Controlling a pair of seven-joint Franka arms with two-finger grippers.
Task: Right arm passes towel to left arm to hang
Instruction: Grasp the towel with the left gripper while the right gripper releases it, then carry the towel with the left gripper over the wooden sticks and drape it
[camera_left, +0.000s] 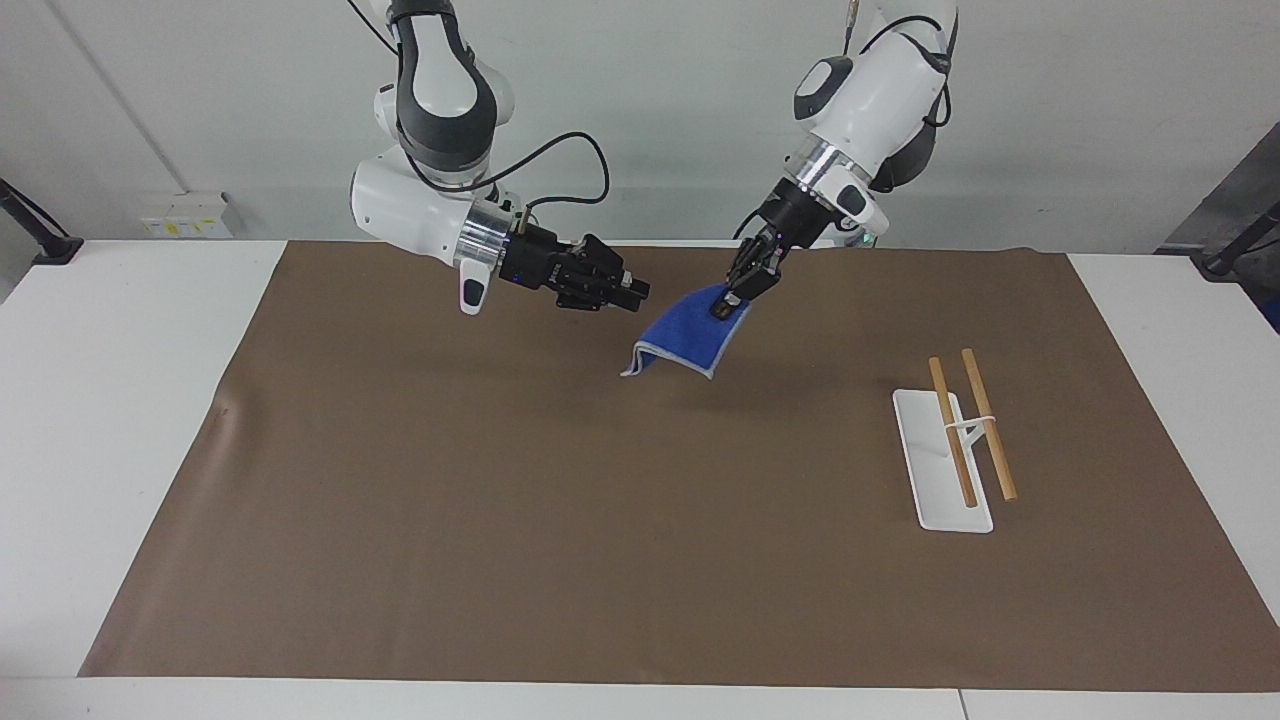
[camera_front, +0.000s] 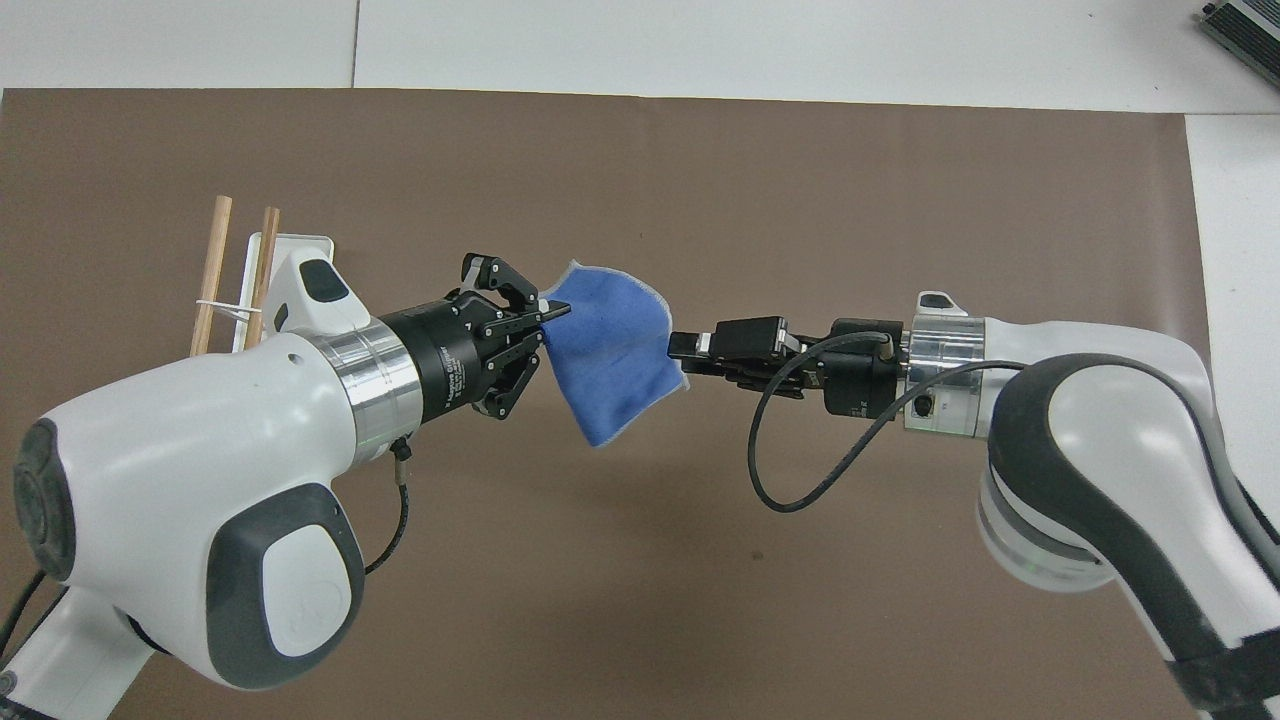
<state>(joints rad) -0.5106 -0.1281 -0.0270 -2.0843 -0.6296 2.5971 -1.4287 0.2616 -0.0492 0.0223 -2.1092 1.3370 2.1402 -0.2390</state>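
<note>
- brown mat (camera_left: 500, 500) covers most of the table; everything below is placed against it.
- left arm (camera_left: 860, 90) reaches out over the robots' edge of the mat; right arm (camera_left: 420, 200) does the same from its own end.
- rack (camera_left: 945, 470), white base with two wooden rods, sits on the mat toward the left arm's end, nothing hung on it yet.
- towel (camera_left: 690, 330) hangs in the air over the mat's robot-side middle, pinched at one corner, the rest drooping away toward the right arm.
- left gripper (camera_left: 728, 300): clamped on that towel corner, sole holder.
- right gripper (camera_left: 632, 290): just beside the towel's free edge, apparently apart from it; grip state unreadable.
- Judgement: handover looks done; rack lies toward the left arm's end, rods running toward and away from the robots, so the left arm carries there.
</note>
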